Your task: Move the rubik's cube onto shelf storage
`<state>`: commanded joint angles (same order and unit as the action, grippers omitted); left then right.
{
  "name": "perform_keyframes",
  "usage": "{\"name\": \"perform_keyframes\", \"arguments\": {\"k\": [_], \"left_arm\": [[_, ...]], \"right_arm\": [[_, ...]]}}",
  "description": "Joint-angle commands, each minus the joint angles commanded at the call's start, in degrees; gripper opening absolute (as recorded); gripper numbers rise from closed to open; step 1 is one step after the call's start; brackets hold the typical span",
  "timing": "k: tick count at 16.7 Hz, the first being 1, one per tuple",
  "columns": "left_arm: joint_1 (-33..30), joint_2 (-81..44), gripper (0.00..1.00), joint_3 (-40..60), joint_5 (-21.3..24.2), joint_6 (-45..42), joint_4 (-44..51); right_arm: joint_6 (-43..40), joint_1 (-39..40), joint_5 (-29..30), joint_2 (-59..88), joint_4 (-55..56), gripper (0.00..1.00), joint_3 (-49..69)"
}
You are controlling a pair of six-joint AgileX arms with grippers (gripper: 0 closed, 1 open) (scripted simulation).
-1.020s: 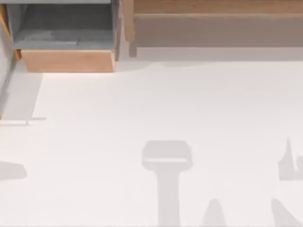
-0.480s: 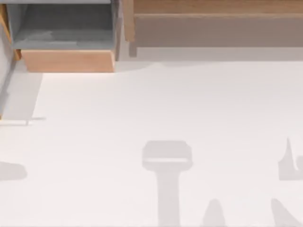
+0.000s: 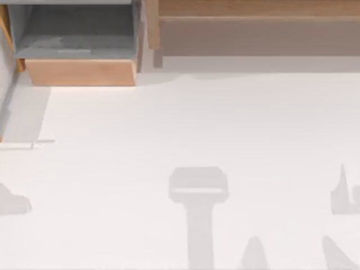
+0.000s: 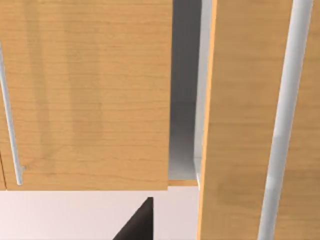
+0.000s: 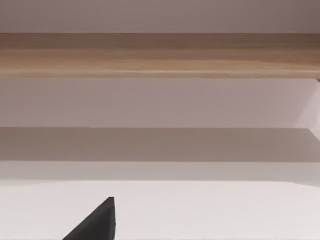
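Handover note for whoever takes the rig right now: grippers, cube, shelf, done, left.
Left gripper: low over the table, facing wooden cabinet fronts.
Right gripper: low over the table, facing the shelf storage.
Shelf storage: along the table's far edge, right side, next to the grey-lined box at far left.
Rubik's cube: cannot tell where it is.
Done: nothing I can confirm.
Left: locate the cube, grasp it, set it on the shelf board.
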<state>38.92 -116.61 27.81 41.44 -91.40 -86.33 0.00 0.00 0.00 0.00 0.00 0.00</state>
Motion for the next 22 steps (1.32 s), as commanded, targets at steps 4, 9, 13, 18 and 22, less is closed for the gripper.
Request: {"name": "perform_keyframes", "arguments": {"k": [4,9,13,18,22], "left_arm": [[0.0,0.0,1.00,0.0,0.0,0.0,0.0],[0.1,0.1,1.00,-0.1,0.1,0.0,-0.1],[2.4,1.1,1.00,-3.0,2.5,-0.2,-1.8],[2.5,1.0,1.00,-3.3,2.7,-0.2,-2.0],[5.4,1.6,1.00,1.1,0.2,0.5,3.5]], "right_arm": [[0.0,0.0,0.0,0.0,0.0,1.00,0.0],[0.0,0.0,0.0,0.0,0.0,1.00,0.0],[0.0,0.0,0.0,0.0,0.0,1.00,0.0],[0.0,0.0,0.0,0.0,0.0,1.00,0.0],[0.0,0.0,0.0,0.0,0.0,1.00,0.0]]}}
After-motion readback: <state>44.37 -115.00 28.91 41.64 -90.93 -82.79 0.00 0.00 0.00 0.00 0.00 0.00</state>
